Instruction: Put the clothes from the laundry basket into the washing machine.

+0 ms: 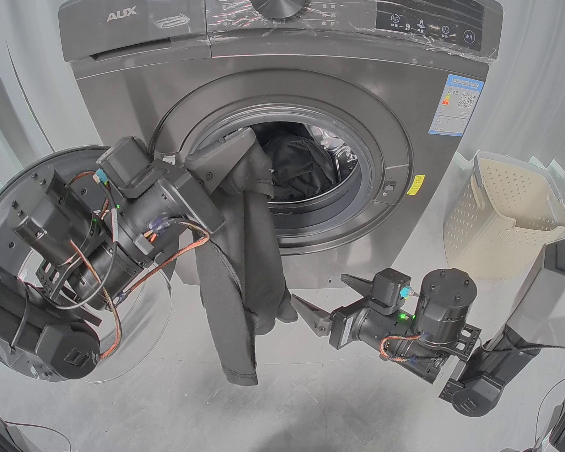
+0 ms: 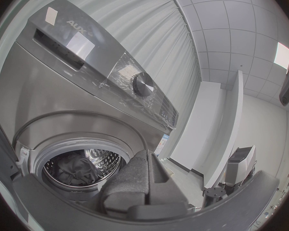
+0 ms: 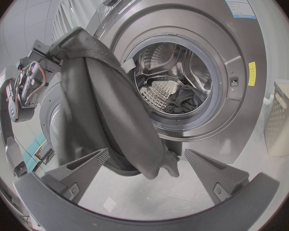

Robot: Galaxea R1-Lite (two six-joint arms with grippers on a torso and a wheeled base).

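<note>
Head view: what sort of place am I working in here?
Probably a lab mock-up of a laundry corner, not a home: a washing machine with wrapping film on its panel, curtains behind it, a laundry basket beside it, office-style ceiling tiles.

Grey satin-finish metal washing machine (image 1: 333, 89), glossy clear plastic film (image 1: 358, 7) wrinkled over its panel, shiny perforated steel drum (image 3: 163, 81), matt dark grey cloth garment (image 1: 245, 271), matt cream perforated plastic laundry basket (image 1: 483, 233).

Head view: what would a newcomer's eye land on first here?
A long dark garment dangles before the washing machine's open porthole, clamped in the left jaws. Another dark cloth lies inside the drum. The right jaws gape open beside the garment; a cream laundry basket stands at the right.
</note>
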